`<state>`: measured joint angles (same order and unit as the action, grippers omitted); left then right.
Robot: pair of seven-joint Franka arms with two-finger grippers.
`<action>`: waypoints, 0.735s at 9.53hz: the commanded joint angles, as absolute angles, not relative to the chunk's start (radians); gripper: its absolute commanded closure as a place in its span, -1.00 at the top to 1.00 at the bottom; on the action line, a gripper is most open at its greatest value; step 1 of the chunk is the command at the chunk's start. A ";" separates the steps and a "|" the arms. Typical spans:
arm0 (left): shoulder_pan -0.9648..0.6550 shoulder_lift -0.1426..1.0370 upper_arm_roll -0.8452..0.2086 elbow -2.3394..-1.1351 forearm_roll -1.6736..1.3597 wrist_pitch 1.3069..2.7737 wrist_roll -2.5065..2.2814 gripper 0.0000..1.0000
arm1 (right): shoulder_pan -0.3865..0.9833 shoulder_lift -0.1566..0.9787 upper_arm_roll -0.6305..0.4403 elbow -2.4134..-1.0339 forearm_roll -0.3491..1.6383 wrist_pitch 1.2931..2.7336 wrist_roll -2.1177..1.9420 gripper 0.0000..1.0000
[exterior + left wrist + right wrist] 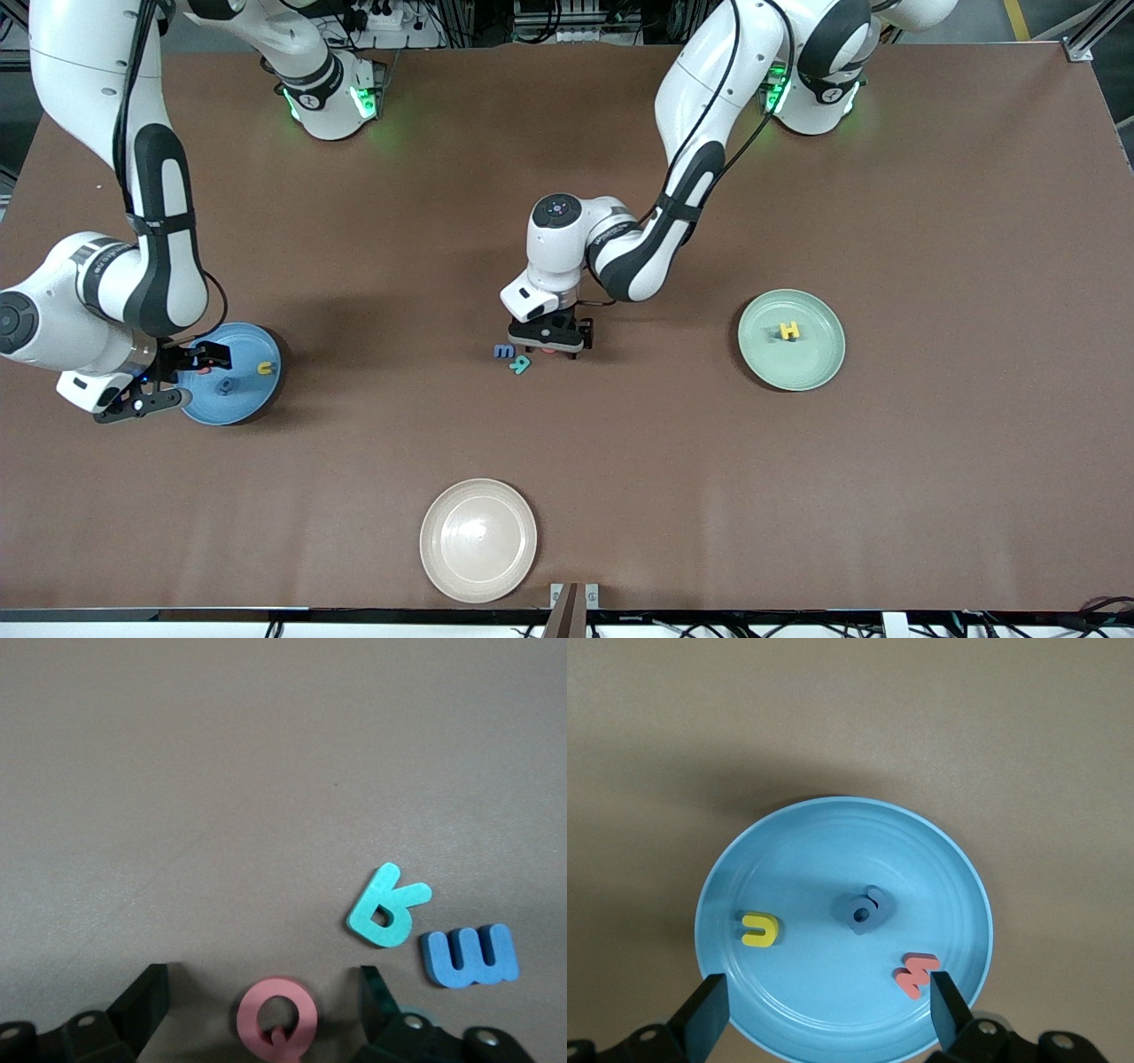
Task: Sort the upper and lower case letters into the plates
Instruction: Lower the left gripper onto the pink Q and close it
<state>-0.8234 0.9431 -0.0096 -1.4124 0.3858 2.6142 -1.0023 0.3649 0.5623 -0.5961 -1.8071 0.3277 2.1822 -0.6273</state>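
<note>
My left gripper (pixel 560 341) is low over the middle of the table, open, with a pink Q (pixel 276 1019) lying flat between its fingers (pixel 146 1001) and touching neither. A teal letter (pixel 387 906) and a blue m (pixel 469 955) lie beside it. My right gripper (pixel 828 1014) hangs open over the edge of the sky blue plate (pixel 833 842), which holds a yellow u (pixel 760 929), a blue letter (pixel 866 909) and a red-pink m (pixel 916 974). The mint green plate (pixel 811 372) holds a yellow H (pixel 789 330).
A cream-beige plate (pixel 478 540) sits near the table's front edge, nearer the front camera than the loose letters. The blue plate (pixel 244 403) is toward the right arm's end, the green one toward the left arm's end.
</note>
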 commanded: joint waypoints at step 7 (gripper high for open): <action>-0.856 0.933 -0.015 -1.399 0.388 2.514 -1.146 0.44 | 0.373 0.563 -0.597 -1.809 0.341 2.180 -0.638 1.00</action>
